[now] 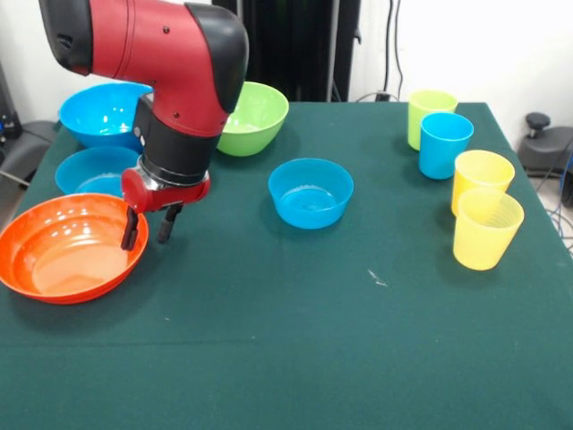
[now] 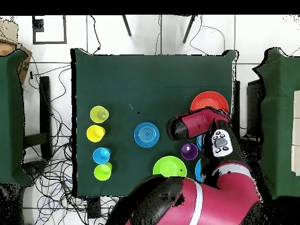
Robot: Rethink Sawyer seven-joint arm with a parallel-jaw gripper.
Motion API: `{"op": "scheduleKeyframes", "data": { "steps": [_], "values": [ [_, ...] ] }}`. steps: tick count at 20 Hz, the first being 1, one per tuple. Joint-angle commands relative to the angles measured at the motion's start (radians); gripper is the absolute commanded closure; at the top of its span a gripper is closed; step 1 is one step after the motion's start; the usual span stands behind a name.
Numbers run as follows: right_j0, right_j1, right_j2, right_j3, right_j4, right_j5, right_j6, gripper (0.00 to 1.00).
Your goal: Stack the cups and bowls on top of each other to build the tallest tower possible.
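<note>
- Parted and empty, the gripper (image 1: 149, 229) fingers hang at the orange bowl's (image 1: 63, 255) right rim.
- Purple cup (image 2: 189, 151) sits beside the green bowl (image 1: 253, 116).
- Four cups line the table's (image 1: 295, 313) opposite side.
- No writing is legible.

A robotics lab. A green-clothed table (image 2: 152, 76) stands on white floor tiles (image 2: 258, 35). Loose cables (image 2: 50, 176) sprawl past its edges.
</note>
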Motion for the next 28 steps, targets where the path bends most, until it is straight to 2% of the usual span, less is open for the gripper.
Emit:
{"op": "scheduleKeyframes", "data": {
  "steps": [1,7,8,21,28],
  "values": [
    [0.017,0.018,0.052,-0.046,0.032,0.037,0.044,0.0],
    [0.018,0.012,0.056,-0.041,0.016,0.039,-0.002,0.0],
    [0.016,0.012,0.058,-0.041,0.016,0.041,-0.007,1.0],
    [0.019,0.009,0.062,-0.038,0.01,0.053,-0.034,1.0],
    [0.064,-0.033,0.015,-0.012,-0.018,0.007,0.025,1.0]
  ]
}}
